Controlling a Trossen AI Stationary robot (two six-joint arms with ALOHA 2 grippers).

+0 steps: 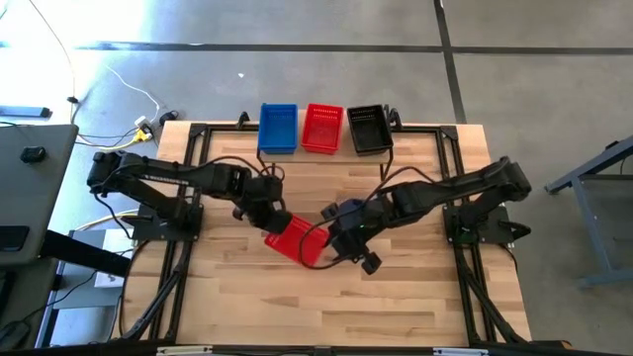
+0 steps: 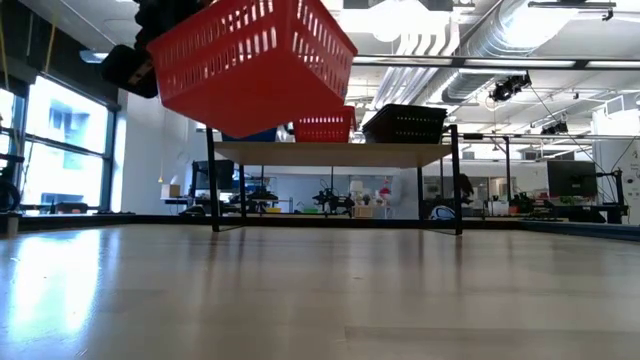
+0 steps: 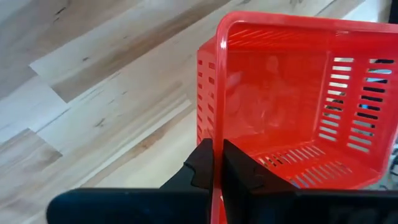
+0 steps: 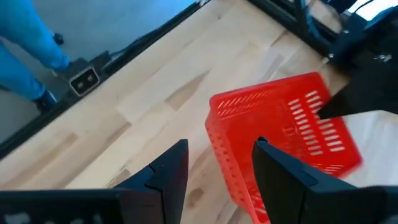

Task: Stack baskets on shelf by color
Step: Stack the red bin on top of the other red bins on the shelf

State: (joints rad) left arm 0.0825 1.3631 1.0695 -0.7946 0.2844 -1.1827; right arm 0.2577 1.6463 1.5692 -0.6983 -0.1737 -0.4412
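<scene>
A red basket (image 1: 297,240) hangs in the air over the middle of the table, tilted, as the low view of the red basket (image 2: 250,60) shows. My left gripper (image 1: 275,225) is shut on it from its left side. My right gripper (image 1: 343,247) is open just to the right of the basket, its fingers (image 4: 168,168) apart with the red basket (image 4: 280,130) ahead of them; whether they touch it I cannot tell. On the shelf (image 2: 340,153) at the far edge stand a blue basket (image 1: 278,127), a red basket (image 1: 322,128) and a black basket (image 1: 368,129). My left gripper (image 3: 217,177) pinches the rim of one wall of the red basket (image 3: 217,124), one finger inside the basket and one outside. The fingers come from the table's left side, slanting down. The basket is lifted clear of the table and tilted.
The shelf's thin black legs (image 2: 458,180) stand on the far part of the table. Bare wooden tabletop (image 1: 396,297) lies toward the near edge. Beyond the table edge, a person's blue-clad legs (image 4: 31,37) show in the right wrist view.
</scene>
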